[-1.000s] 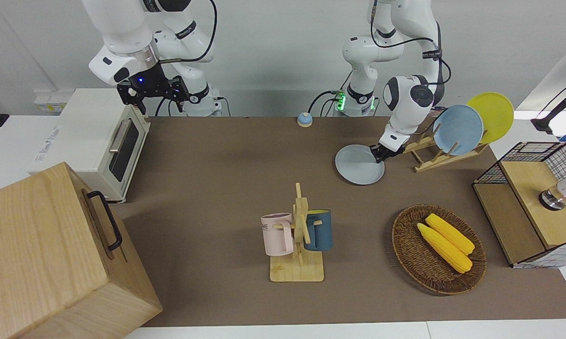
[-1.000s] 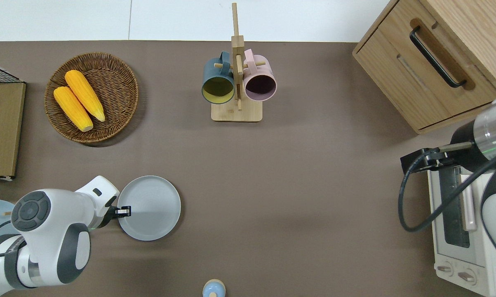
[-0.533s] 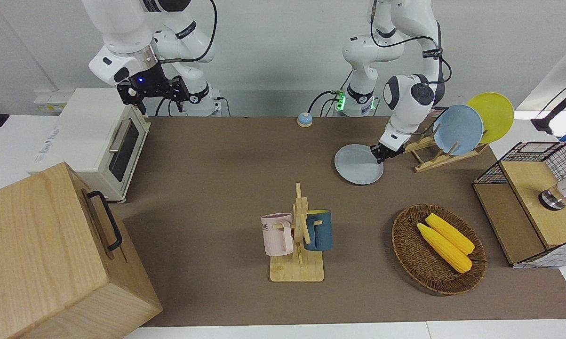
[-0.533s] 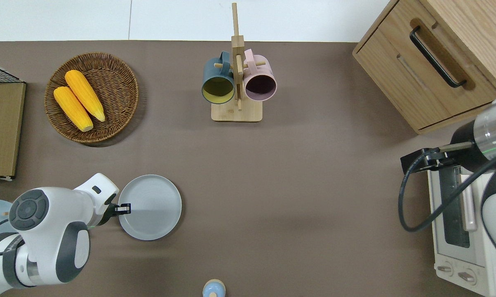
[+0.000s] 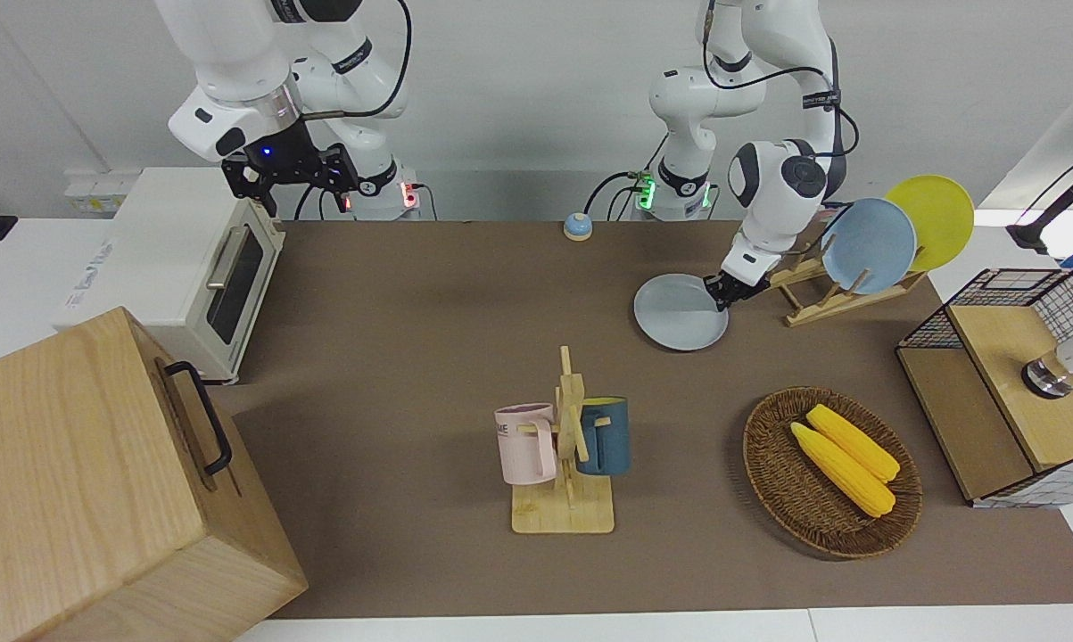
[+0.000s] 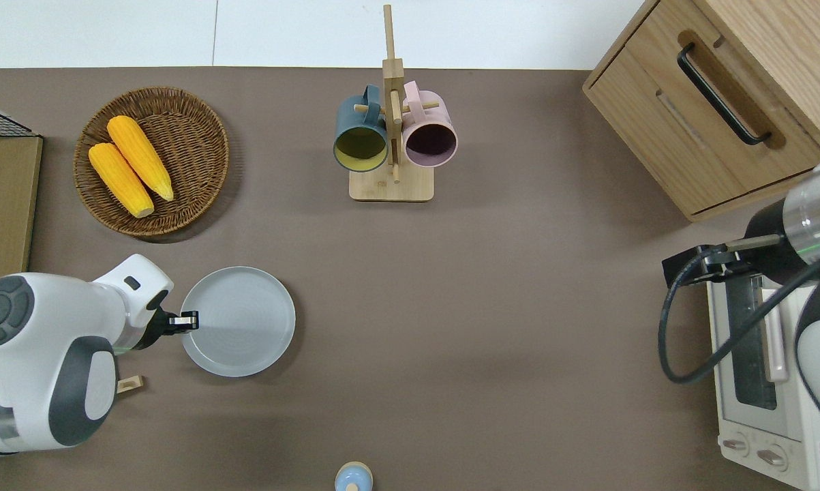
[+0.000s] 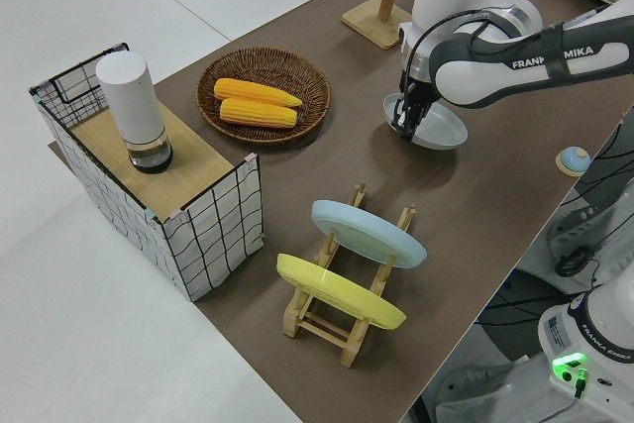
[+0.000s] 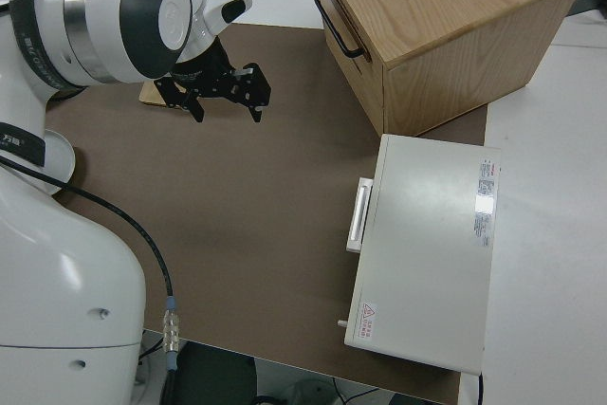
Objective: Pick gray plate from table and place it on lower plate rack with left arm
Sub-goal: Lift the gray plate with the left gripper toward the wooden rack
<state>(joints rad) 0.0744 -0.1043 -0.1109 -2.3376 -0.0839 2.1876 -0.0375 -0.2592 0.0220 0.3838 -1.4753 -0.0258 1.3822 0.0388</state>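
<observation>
- Two arms in sight; we log the left gripper [image 6: 190, 320] pinching the gray plate [image 6: 238, 321] at its rim, at the plate's 9 o'clock in the overhead view.
- We see the plate's gripped edge raised off the table [image 6: 491, 327], between the wicker basket [image 6: 205, 129] and the small bell [image 6: 353, 477].
- We note the lower plate rack [image 5: 844, 299] at the plate's 3 o'clock in the front view, holding a blue plate [image 5: 868, 245] and a yellow plate [image 5: 933, 218].
- Right gripper [image 8: 226, 92] parked, fingers spread.
</observation>
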